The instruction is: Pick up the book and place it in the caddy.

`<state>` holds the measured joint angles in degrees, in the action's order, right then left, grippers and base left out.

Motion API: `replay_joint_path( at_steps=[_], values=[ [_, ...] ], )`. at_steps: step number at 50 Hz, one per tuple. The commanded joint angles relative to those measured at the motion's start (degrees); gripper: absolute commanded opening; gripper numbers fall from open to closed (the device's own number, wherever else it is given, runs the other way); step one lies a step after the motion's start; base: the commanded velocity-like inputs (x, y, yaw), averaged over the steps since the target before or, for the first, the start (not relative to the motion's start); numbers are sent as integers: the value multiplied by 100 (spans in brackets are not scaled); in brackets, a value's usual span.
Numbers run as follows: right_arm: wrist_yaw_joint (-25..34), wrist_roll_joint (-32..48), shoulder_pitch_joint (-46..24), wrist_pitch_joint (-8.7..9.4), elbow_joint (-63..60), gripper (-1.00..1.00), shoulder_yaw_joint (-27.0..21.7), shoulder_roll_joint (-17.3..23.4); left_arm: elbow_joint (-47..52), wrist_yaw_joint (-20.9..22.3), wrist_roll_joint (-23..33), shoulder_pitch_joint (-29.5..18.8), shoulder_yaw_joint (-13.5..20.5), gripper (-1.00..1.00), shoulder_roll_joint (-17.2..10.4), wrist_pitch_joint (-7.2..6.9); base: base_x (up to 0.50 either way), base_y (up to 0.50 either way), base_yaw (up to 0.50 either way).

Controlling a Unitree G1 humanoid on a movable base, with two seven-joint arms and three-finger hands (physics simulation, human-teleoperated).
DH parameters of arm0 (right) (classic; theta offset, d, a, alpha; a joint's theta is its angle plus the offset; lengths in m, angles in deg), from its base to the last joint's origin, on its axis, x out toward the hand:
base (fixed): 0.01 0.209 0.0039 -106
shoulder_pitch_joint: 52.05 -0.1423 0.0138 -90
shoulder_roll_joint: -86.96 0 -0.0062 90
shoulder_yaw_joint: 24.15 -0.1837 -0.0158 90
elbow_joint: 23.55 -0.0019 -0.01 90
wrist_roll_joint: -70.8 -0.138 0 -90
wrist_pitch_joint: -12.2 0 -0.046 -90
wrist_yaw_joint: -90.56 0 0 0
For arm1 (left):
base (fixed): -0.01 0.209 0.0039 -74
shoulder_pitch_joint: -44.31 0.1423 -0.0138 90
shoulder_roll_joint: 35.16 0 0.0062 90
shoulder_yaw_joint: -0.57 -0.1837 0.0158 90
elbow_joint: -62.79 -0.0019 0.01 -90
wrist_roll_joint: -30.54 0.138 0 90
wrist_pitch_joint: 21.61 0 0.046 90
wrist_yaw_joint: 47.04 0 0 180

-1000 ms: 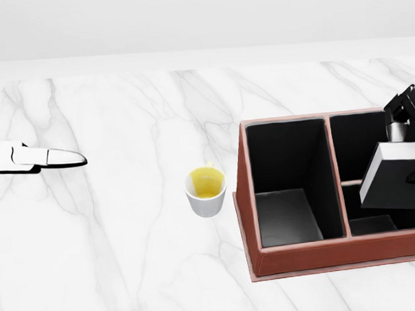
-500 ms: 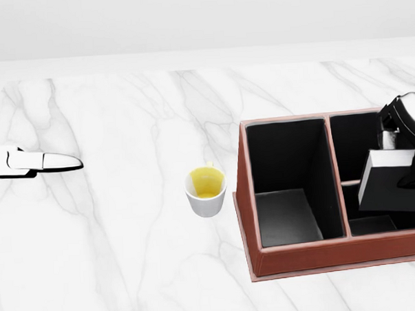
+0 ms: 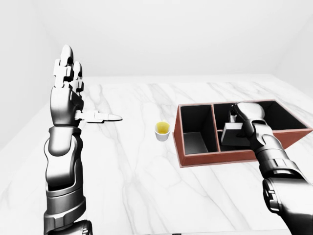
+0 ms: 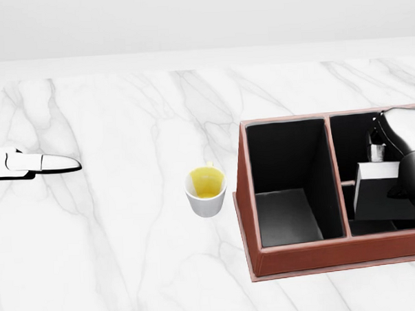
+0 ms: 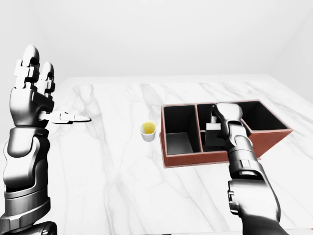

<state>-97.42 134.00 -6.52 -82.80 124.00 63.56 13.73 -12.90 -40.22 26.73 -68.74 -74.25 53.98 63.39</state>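
While partly hidden by the right hand (image 3: pixel 247 113), the book (image 4: pixel 382 186) is held in its grip over the caddy's right-side compartments.

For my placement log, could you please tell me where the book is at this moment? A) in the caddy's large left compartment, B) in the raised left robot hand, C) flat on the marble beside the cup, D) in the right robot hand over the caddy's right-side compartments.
D: the right robot hand grips the book over the caddy's right-side compartments.

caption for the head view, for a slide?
Right hand lowers the book into the caddy; a yellow-lined cup stands beside it.
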Motion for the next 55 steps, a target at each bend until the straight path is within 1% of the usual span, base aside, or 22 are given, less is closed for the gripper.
replay_joint_path(
  at_steps=[1,13,17,34,41,42,43,44,45,50,55],
  values=[
    [-322,256,-117,0,226,-100,14,-11,-24,-2,8,19,8,100,2,0,0,0,0],
    [-626,349,-158,0,577,-100,129,-84,-38,-6,21,41,-1,100,17,0,0,0,0],
    [-861,456,-200,0,781,-100,222,-130,-52,-7,25,46,-4,100,20,0,0,0,0],
    [-1202,552,-293,0,1167,-100,337,-224,-135,5,43,82,-1,100,25,0,0,0,0],
    [-1202,530,-317,0,1174,-100,327,-228,-144,6,48,71,1,100,17,0,0,0,0],
    [-1203,522,-321,0,1163,-58,323,-226,-147,6,50,69,-2,100,17,0,0,0,0],
    [-1211,524,-329,0,1161,-21,324,-221,-150,8,52,68,-5,100,18,0,0,0,0],
    [-1271,542,-324,0,1153,50,333,-209,-179,8,54,62,-9,100,22,0,0,0,0],
    [-1242,535,-324,0,1158,100,329,-206,-190,8,59,64,-13,100,23,0,0,0,0],
    [-1169,500,-292,0,1043,100,298,-167,-174,10,58,53,-13,100,23,0,0,0,0],
    [-942,379,-186,0,742,100,208,-148,-199,6,66,51,-25,100,33,0,0,0,0]
  ],
)
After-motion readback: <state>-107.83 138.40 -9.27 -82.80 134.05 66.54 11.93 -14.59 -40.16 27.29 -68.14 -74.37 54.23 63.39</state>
